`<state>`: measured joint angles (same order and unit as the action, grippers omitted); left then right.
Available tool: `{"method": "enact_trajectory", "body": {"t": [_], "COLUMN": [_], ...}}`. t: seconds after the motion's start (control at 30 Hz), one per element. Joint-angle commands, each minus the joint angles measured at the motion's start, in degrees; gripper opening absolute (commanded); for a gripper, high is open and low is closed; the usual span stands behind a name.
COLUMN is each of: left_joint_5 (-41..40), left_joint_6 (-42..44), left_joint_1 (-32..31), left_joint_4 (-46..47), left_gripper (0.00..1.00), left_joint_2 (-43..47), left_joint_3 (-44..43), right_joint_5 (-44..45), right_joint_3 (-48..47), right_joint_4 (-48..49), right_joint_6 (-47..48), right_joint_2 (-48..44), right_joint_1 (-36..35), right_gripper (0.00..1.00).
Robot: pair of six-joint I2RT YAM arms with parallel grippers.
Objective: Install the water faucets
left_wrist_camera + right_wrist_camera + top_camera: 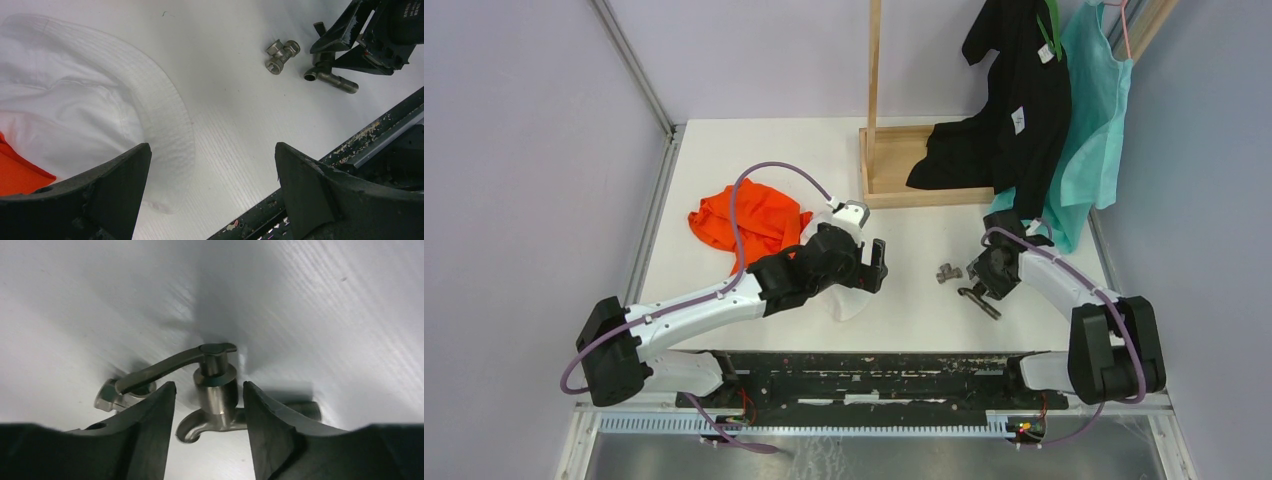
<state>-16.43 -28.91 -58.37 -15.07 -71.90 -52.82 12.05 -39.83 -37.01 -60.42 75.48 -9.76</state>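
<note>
A grey metal water faucet (216,396) with a long lever handle (165,368) and a bent spout rests on the white table. My right gripper (209,385) straddles its body, jaws open, with a clear gap on the left side. A smaller valve fitting (106,398) lies just to its left. From above, the faucet (980,301) and the fitting (946,272) lie below and left of the right gripper (984,275). My left gripper (212,147) hovers wide open and holds nothing. It looks across at the fitting (281,54) and the faucet (332,80).
A white bucket hat (100,100) lies under the left gripper, with an orange cloth (749,220) beside it. A wooden stand (904,165) holding a black garment (1014,110) and a teal one (1089,130) rises at the back right. The black base rail (864,365) runs along the near edge.
</note>
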Motion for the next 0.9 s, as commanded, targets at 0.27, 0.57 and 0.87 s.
{"method": "enact_trajectory", "body": {"t": [0.27, 0.57, 0.87], "left_joint_5": [-0.4, 0.9, 2.3], "left_joint_6": [-0.7, 0.1, 0.4], "left_joint_1": [0.0, 0.0, -0.1], "left_joint_4": [0.4, 1.3, 0.3], "left_gripper": [0.99, 0.99, 0.99], "left_joint_2": [1.4, -0.7, -0.4], "left_joint_3": [0.4, -0.8, -0.6], "right_joint_5": [-5.6, -5.4, -15.5], "right_joint_3": [-3.0, 2.0, 4.6], "right_joint_4": [1.2, -3.8, 2.2], "right_joint_6": [7.0, 15.7, 22.9], "right_joint_2": [-4.7, -14.6, -7.9], "right_joint_1": [0.1, 0.1, 0.2], "right_gripper": [0.66, 0.74, 0.87]}}
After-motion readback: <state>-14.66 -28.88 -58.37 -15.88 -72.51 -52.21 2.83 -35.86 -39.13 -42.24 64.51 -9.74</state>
